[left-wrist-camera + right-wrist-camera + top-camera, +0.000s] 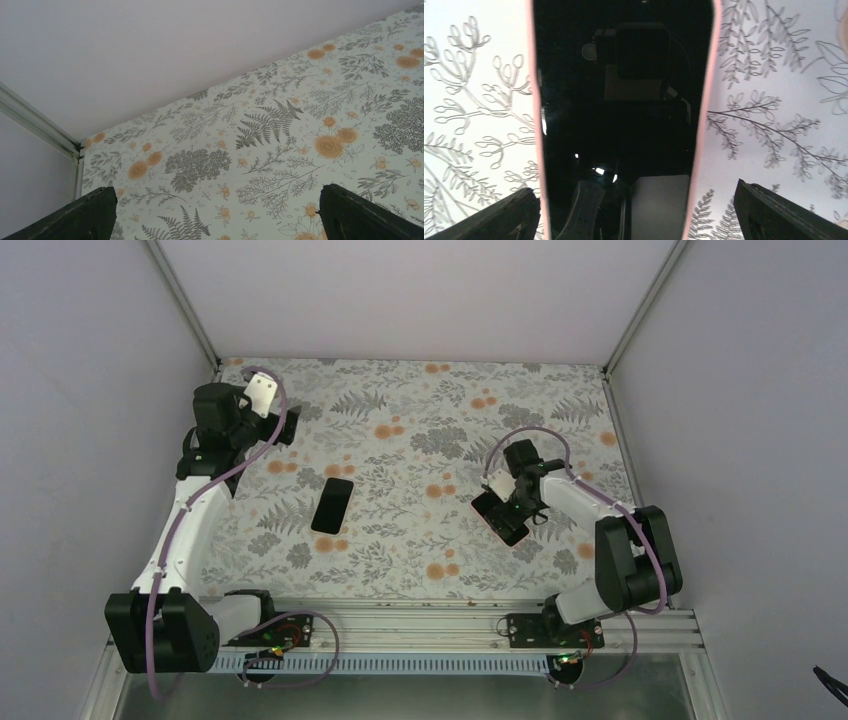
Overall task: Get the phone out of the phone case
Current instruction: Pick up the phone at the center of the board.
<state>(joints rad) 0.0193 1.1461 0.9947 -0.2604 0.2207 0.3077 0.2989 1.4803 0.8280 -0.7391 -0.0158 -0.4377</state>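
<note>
Now, position: phone (pixel 624 125) is laid on the counter (pixel 474 75), between the right jaws.
Right jaws: released, spread wide.
Look: glossy black screen, framed by pink phone case (pixel 537 100).

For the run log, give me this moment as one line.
left gripper: open, far left | right gripper: open over pink case | black slab: mid-table

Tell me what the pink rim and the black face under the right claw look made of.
Pink rim: matte and even in colour with no glare, so likely silicone or soft plastic; the look alone cannot settle which.
Black face: glossy, probably glass or polished plastic, since it shows sharp mirror reflections.
</note>
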